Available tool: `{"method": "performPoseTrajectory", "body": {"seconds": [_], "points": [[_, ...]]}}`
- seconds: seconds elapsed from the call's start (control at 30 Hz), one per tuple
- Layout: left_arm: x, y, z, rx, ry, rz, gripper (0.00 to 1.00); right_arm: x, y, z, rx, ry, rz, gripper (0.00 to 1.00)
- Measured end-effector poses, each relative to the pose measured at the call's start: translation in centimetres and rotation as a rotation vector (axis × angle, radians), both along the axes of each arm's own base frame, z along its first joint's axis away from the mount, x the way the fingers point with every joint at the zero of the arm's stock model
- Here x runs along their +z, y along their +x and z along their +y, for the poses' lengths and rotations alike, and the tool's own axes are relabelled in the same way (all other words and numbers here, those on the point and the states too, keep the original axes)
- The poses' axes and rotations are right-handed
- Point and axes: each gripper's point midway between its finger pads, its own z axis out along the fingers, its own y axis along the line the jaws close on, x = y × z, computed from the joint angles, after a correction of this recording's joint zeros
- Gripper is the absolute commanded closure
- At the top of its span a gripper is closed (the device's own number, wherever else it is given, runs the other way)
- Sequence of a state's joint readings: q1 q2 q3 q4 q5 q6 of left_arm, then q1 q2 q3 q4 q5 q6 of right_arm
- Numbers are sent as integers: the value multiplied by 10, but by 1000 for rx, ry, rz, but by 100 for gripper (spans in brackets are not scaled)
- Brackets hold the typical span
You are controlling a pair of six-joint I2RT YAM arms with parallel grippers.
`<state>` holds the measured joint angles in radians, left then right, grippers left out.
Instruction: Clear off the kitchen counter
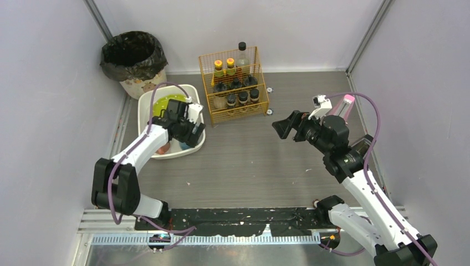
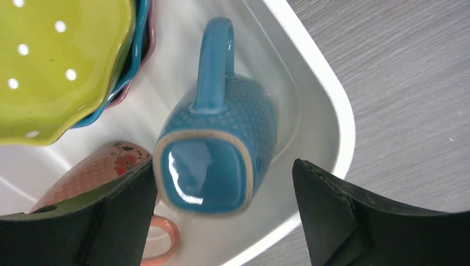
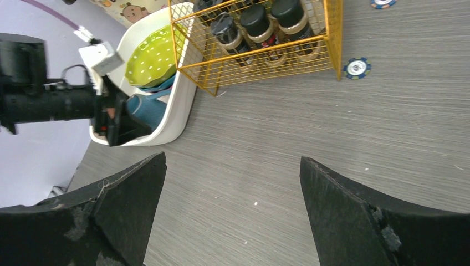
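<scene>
Grey wood-grain boards of the kitchen counter (image 1: 244, 166) run between pale lilac walls, seen from above. At far left, a bin (image 1: 133, 58) lined with a black bag stands in the back corner. Just beside it sits a white tub (image 1: 145, 105) on the counter's left side, holding a lime-green dish (image 2: 50, 66) with small white dots, stacked on teal and pink dishes. A blue mug (image 2: 219, 149) lies on its side in the tub, handle pointing away from the wrist camera, with a pink flowered mug (image 2: 94, 174) next to it. The left gripper (image 2: 221, 166) hangs over the tub, jaws spread to either side of the blue mug's base. One finger (image 2: 119, 210) sits at the mug's edge, possibly touching it, while the other stands clear, so nothing is gripped.

At centre, a yellow wire basket (image 1: 233, 83) of dark-capped bottles stands near the back wall. Two small round discs (image 3: 356, 67) lie on the counter beside it. At right, the right gripper (image 1: 285, 128) hovers above bare counter, jaws wide apart and empty, facing the tub.
</scene>
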<state>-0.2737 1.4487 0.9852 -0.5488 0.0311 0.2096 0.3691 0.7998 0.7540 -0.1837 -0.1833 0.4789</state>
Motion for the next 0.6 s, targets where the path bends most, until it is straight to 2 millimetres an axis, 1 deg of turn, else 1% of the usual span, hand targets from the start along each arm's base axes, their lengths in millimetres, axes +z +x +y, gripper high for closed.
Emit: {"method": "performPoseTrajectory", "body": {"seconds": [0.03, 0.1, 0.17, 0.27, 0.4, 0.47, 0.6], "points": [[4, -1, 0, 2, -5, -7, 7, 0, -1, -3, -7, -13, -6, 4], [19, -4, -2, 10, -25, -32, 5, 1, -1, -9, -26, -42, -17, 5], [42, -5, -5, 14, -52, -80, 1, 3, -1, -16, -51, -74, -32, 4], [76, -8, -10, 17, -97, -158, 1, 7, -1, -28, -94, -127, -53, 5], [125, -23, -12, 44, -176, -278, 0, 19, -1, -49, -178, -199, -100, 4], [148, -34, -9, 78, -222, -345, 0, 26, -3, -62, -229, -232, -125, 5], [199, -58, 11, 201, -301, -525, 1, 37, -8, -90, -347, -299, -161, 5]]}}
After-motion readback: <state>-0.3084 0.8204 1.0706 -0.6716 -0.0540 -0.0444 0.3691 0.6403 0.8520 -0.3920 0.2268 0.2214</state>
